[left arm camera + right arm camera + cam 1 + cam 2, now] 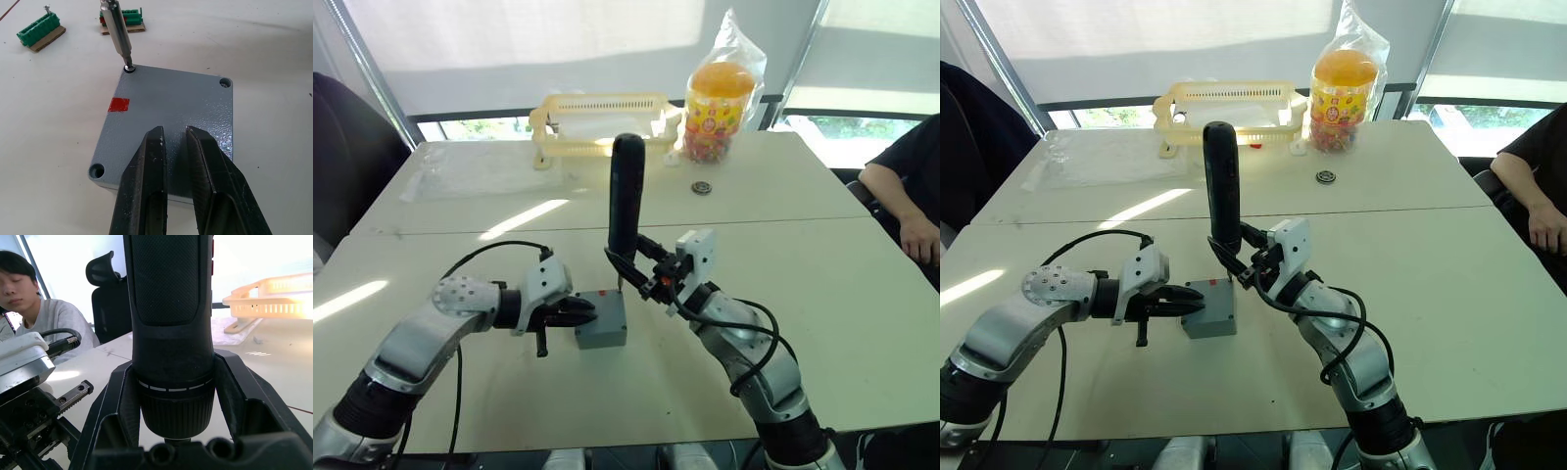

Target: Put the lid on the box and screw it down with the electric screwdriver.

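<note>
On the near half of the white table (822, 294), right in front of the robot, sits the grey box (603, 321) with the lid (171, 117) already lying flat on top of it, and there's a small red mark (118, 105) on the lid near one edge. No readable writing on the box or the tool as far as I can make out; the big candy jar (717, 110) in a clear bag at the far side has a colourful label but the text is too small to read. The right gripper (651, 277) is clamped around the lower body of the electric screwdriver (626, 201), fingers snug on both sides of the barrel just above the collar, holding it upright with a slight tilt. The metal bit (116, 32) comes down onto a corner screw hole of the lid, tip sitting right in it. The left gripper (582, 315) is at the box's left side, its two black fingers (146, 181) nearly together with just a narrow gap, lying over the lid's left edge; whether they press on it I can't tell. Two little green terminal blocks (40, 32) lie on the table beyond the box. Further back there's a yellow slotted basket (599, 122), a small round dark thing (702, 187) near the jar, and a person's arm (911, 211) at the table's right edge.
</note>
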### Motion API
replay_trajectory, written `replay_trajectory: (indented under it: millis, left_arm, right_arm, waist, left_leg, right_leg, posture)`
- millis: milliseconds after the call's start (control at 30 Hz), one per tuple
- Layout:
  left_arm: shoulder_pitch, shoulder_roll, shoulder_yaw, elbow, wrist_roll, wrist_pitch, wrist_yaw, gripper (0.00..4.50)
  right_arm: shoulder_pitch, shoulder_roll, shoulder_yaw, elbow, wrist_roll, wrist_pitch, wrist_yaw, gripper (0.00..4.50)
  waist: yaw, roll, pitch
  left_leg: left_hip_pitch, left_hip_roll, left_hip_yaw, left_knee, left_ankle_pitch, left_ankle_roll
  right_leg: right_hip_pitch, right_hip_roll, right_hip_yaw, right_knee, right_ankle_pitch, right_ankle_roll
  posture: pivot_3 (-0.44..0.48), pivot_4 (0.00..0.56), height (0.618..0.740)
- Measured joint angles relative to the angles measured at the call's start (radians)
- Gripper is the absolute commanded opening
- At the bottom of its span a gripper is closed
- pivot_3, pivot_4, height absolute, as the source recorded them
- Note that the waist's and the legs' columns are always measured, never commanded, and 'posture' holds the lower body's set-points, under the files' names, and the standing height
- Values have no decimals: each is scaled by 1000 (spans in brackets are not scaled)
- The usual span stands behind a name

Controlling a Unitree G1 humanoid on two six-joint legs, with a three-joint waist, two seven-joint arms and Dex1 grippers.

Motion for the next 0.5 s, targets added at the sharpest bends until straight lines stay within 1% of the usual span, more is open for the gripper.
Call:
replay_trajectory:
  millis: [500]
  left_arm:
    - [0, -1, 0, 0, 0, 6, 8, 667]
  right_arm:
    - [1, -5, -4, 19, -16, -13, 53, 1777]
  waist:
    - [-1, 0, -2]
  left_leg:
    - [1, 0, 0, 0, 0, 0]
  right_leg:
    - [0, 0, 0, 1, 0, 0]
  posture:
    - [0, 150, 740]
